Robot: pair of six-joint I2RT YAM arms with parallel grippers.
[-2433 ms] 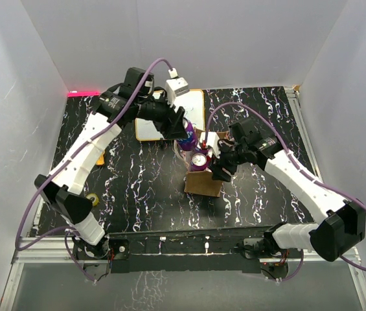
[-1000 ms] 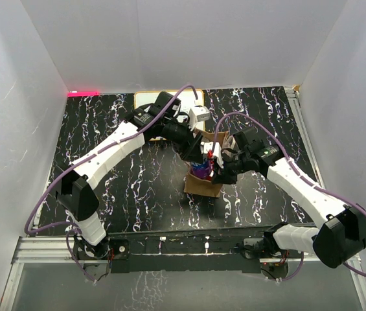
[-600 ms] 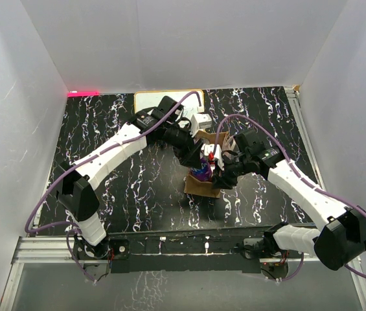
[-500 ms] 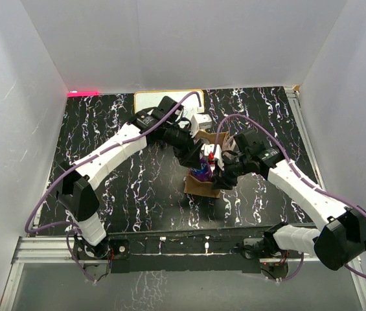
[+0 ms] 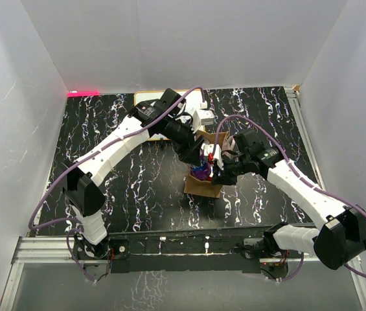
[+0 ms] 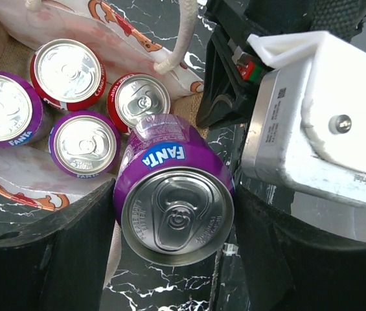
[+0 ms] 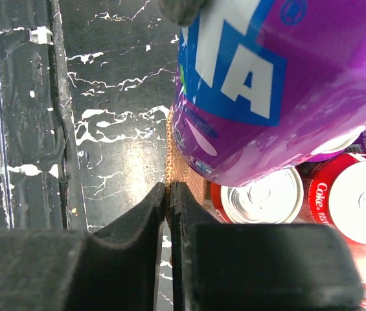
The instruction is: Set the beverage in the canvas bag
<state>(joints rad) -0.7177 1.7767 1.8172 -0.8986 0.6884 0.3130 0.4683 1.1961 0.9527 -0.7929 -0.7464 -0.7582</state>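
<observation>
My left gripper (image 6: 173, 210) is shut on a purple Fanta can (image 6: 176, 201), the beverage, holding it upright by its sides just above the mouth of the canvas bag (image 6: 184, 105). Several cans stand inside, among them a purple one (image 6: 82, 146) and a red one (image 6: 140, 100). From overhead the bag (image 5: 202, 186) sits mid-table under both grippers, with the held can (image 5: 200, 172) at its opening. My right gripper (image 7: 168, 194) is shut on the bag's burlap rim (image 7: 184, 162), with the purple can (image 7: 286, 84) close above it. My right gripper (image 5: 218, 170) is at the bag's right side.
A white framed whiteboard (image 5: 147, 98) lies at the back behind the left arm. The bag's cream loop handle (image 6: 184, 35) hangs across its patterned lining. White walls enclose the black marbled table (image 5: 124, 181) on three sides. My right wrist's white camera housing (image 6: 312, 116) crowds the held can.
The left arm has carried the can from higher up down to the bag's mouth. The right gripper was open and has now pinched the bag's rim.
</observation>
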